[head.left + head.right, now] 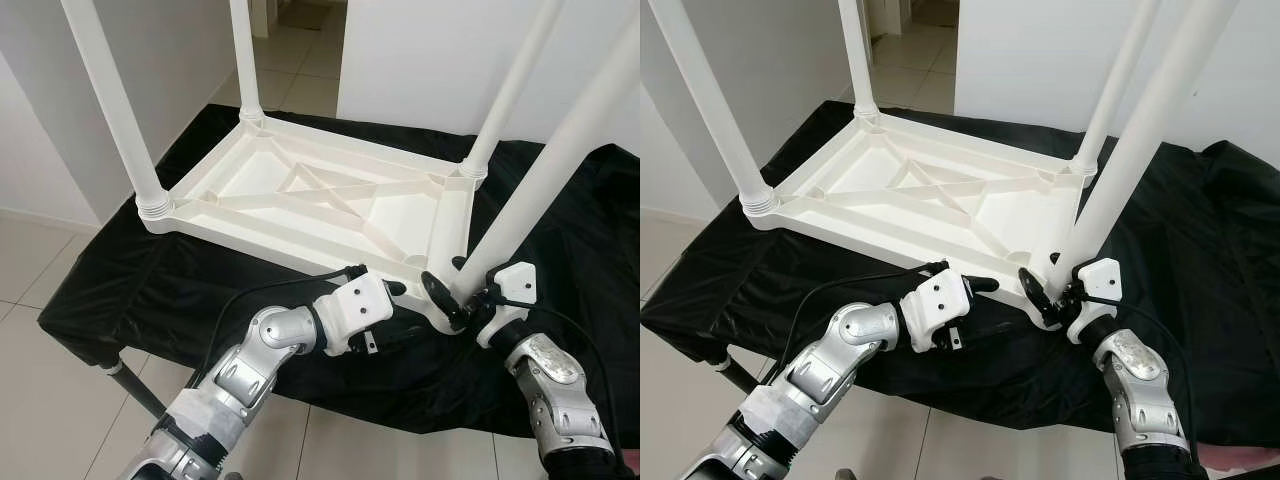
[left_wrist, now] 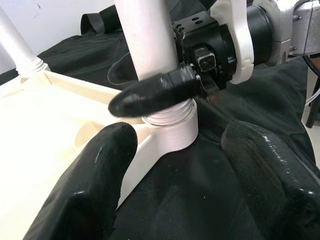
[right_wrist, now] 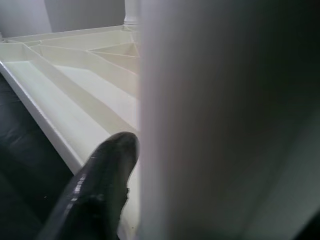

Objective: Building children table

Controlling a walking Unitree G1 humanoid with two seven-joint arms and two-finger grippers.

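Legs run up past the top edge, so we cannot see their ends. The white table [image 1: 330, 195] lies upside down on a black cloth [image 1: 150, 280]. Our right gripper [image 1: 452, 296] is open around the near right leg [image 1: 550, 170] just above its socket. Our left gripper [image 1: 385, 295] waits open beside that corner.

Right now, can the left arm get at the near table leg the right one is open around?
Probably yes. The left end effector is open beside the near leg, with the table's corner between them, though the right end effector is already open around the leg's base.
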